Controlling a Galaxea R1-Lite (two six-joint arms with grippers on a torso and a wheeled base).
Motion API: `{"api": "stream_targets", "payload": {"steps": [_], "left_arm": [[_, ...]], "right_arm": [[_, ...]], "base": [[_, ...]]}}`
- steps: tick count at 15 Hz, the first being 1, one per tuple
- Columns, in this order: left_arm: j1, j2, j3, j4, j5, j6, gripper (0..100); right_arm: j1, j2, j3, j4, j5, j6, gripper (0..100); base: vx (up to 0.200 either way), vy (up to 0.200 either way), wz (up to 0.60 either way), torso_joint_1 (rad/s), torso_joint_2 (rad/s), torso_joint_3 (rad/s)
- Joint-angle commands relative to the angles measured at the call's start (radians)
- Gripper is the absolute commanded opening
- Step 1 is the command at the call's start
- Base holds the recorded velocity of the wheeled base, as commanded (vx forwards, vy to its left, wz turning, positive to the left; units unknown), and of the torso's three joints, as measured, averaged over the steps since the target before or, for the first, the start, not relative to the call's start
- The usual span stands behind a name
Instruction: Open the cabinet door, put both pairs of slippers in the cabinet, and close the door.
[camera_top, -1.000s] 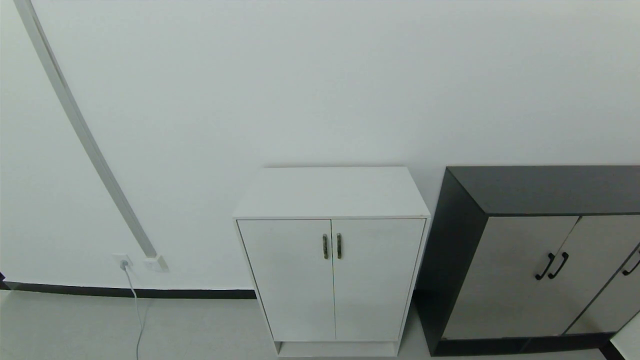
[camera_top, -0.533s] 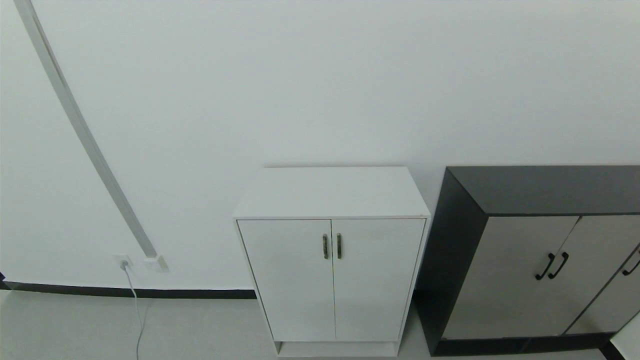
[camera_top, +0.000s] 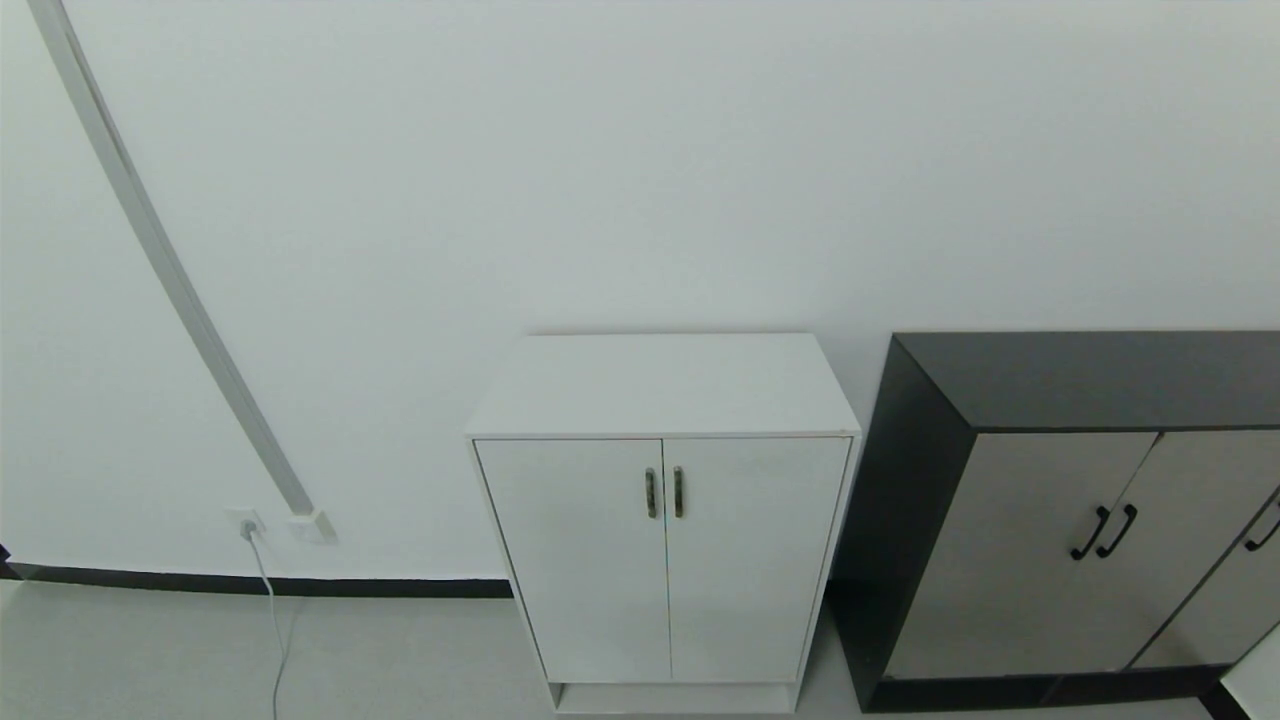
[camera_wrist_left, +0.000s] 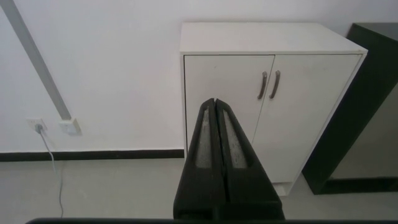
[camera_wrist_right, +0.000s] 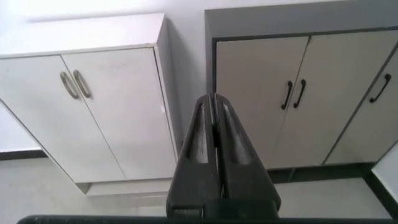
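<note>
A small white cabinet (camera_top: 662, 520) stands against the wall, both doors closed, with two metal handles (camera_top: 664, 492) side by side at the middle seam. The white cabinet (camera_wrist_left: 273, 99) also appears in the left wrist view beyond my left gripper (camera_wrist_left: 214, 102), which is shut with nothing in it and held well back from the doors. My right gripper (camera_wrist_right: 214, 98) is shut and holds nothing too, at a distance from the white cabinet (camera_wrist_right: 93, 106).
A larger black cabinet (camera_top: 1070, 510) with grey doors and black handles stands right beside the white one. A wall socket with a white cable (camera_top: 268, 600) sits low on the wall to the left, below a slanted cable duct (camera_top: 170, 270). Grey floor lies in front.
</note>
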Motion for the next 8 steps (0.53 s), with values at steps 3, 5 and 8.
{"api": "stream_targets", "payload": {"steps": [3, 5, 8], "left_arm": [[0.000, 0.001, 0.000, 0.000, -0.001, 0.000, 0], [0.000, 0.001, 0.000, 0.000, -0.001, 0.000, 0], [0.000, 0.001, 0.000, 0.000, -0.001, 0.000, 0]], "right_arm": [[0.000, -0.001, 0.000, -0.002, 0.000, 0.004, 0], [0.000, -0.001, 0.000, -0.002, 0.000, 0.002, 0], [0.000, -0.002, 0.000, -0.002, 0.000, -0.004, 0]], "base": [[0.000, 0.000, 0.00, 0.000, 0.00, 0.000], [0.000, 0.000, 0.00, 0.000, 0.00, 0.000], [0.000, 0.000, 0.00, 0.000, 0.00, 0.000]]}}
